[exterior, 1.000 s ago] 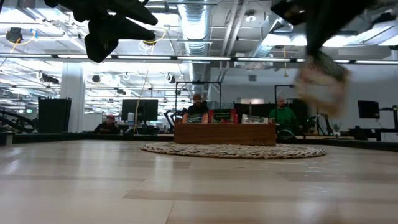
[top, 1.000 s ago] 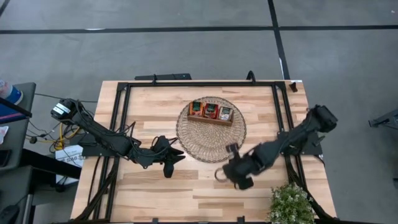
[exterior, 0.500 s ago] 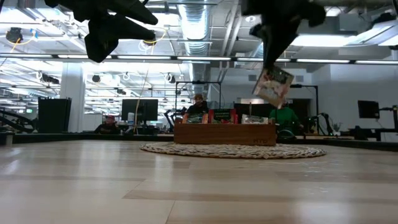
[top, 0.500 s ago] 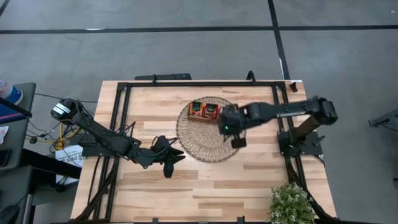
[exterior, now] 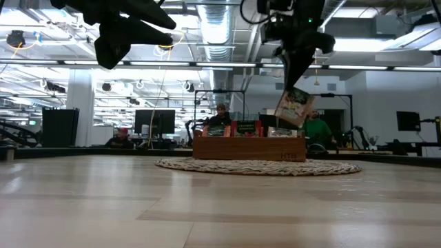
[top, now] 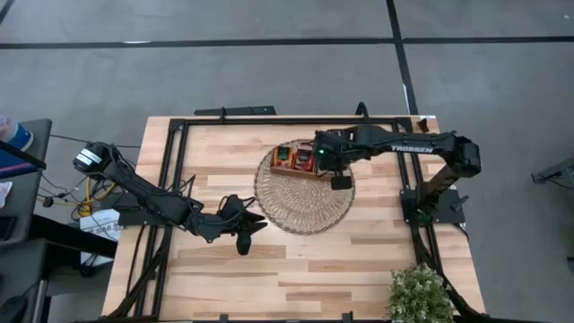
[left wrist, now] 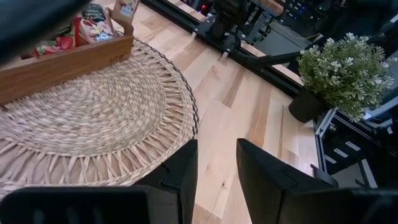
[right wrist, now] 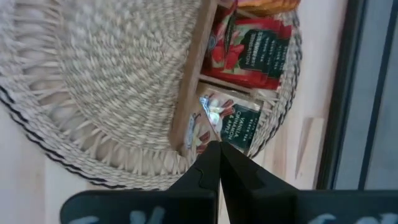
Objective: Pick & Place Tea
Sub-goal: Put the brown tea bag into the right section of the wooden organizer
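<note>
Right gripper [exterior: 298, 77] hangs over the wooden tray's [exterior: 249, 147] right end compartment on the wicker mat [top: 303, 201], fingers pinched on a pale tea sachet [exterior: 293, 107] dangling above it. Left gripper [top: 249, 230] waits near the tabletop's centre, fingers slightly parted, empty.

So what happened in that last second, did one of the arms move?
Yes. The right gripper carried a tea sachet from the table's near side, by the plant, across the wicker mat to above the right end of the wooden tray. It still pinches the sachet, not yet dropped. The left gripper stayed hovering left of the mat; tray and mat did not move.
</note>
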`<state>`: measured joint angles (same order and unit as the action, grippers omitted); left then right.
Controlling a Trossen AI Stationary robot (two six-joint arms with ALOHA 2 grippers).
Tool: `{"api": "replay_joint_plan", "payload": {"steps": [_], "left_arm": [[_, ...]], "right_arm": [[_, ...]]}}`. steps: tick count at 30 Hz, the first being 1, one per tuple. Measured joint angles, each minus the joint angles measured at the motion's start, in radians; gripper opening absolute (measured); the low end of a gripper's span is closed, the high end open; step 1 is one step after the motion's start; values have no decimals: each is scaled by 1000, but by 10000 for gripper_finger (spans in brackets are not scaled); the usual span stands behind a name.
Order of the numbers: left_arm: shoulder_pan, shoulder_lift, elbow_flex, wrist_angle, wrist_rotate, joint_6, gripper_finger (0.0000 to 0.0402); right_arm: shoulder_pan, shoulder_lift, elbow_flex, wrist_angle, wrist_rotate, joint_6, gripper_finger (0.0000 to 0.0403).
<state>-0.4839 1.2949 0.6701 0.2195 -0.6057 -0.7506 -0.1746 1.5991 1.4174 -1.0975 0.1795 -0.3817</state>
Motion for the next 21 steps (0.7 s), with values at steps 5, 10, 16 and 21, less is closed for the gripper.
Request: {"api": "replay_joint_plan", "payload": {"steps": [5,10,16,21], "left_arm": [[0,0,0,1,-2,3,101],[0,0,0,0,-1,3,101],[0,0,0,-8,3,5,101],[0,0,0,-7,7,3,101]], "right_arm": [[-30,74,32,-20,0,-39,0],[-45,169,122,-55,3,-63,0],[-44,274,227,-124,2,-73,0],[-44,353,270,-196,1,-74,0]]}}
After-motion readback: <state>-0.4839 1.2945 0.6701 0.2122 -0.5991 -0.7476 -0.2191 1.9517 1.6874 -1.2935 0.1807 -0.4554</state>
